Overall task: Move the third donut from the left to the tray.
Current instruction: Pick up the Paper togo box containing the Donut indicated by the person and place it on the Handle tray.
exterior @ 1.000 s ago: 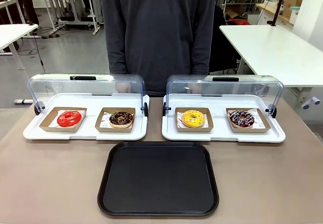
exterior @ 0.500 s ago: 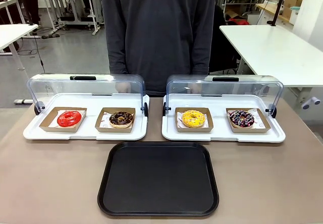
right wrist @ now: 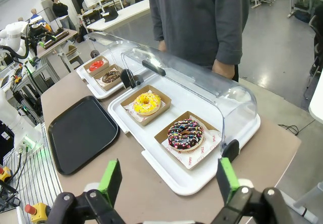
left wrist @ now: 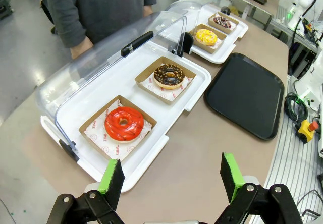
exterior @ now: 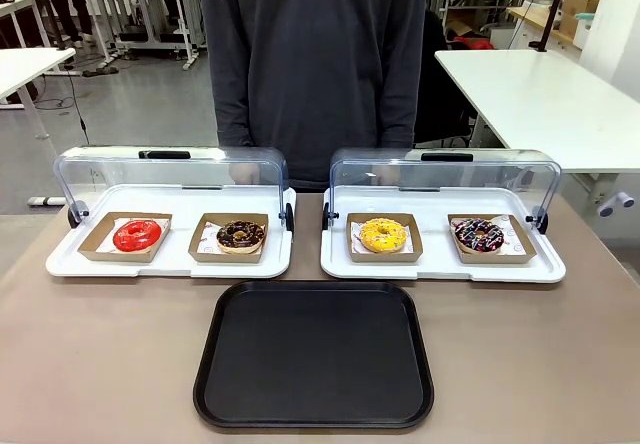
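Front view: has anything shifted this past second?
Nothing. The yellow donut sits in its cardboard holder on the white display tray, at one o'clock from the bare black tray.
And the tools?
Left tool and right tool both gape wide, empty. Probably the move hasn't begun.

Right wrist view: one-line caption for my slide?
Open right gripper faces the yellow-iced donut and a sprinkled chocolate donut on a white display tray; black tray beside it.
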Tool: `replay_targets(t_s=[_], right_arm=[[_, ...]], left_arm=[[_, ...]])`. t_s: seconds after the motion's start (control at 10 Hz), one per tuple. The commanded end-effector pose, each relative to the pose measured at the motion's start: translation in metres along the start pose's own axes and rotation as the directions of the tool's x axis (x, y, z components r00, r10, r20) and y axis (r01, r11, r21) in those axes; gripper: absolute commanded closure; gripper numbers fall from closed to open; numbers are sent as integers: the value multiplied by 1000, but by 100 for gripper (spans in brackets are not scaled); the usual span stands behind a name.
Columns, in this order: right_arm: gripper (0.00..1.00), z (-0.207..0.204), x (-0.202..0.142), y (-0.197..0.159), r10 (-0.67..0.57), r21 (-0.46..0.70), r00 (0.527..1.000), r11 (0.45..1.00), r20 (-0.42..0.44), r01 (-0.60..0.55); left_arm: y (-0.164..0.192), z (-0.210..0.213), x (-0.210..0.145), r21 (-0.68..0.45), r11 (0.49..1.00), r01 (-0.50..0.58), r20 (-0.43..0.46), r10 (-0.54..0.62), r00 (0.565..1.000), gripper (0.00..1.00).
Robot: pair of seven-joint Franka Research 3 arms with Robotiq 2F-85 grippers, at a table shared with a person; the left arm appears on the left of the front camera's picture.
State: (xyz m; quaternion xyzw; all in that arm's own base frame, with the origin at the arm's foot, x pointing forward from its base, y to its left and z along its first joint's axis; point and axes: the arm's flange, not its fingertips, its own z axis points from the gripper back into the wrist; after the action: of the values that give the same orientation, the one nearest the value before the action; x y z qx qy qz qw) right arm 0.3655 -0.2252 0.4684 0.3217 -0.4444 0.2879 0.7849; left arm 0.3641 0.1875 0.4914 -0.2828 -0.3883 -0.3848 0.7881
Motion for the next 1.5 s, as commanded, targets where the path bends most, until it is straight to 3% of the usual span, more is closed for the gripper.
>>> replay_targets(t_s=[0.0, 1.4], right_arm=[[0, -1, 2, -3, 15, -1, 1000, 1000, 27, -15], [0, -1, 2, -3, 15, -1, 1000, 1000, 27, -15]], left_arm=[[-1, 1, 2, -6, 1000, -5, 2, 5, 1000, 0], [-1, 1, 2, -6, 1000, -5, 2, 5, 1000, 0]])
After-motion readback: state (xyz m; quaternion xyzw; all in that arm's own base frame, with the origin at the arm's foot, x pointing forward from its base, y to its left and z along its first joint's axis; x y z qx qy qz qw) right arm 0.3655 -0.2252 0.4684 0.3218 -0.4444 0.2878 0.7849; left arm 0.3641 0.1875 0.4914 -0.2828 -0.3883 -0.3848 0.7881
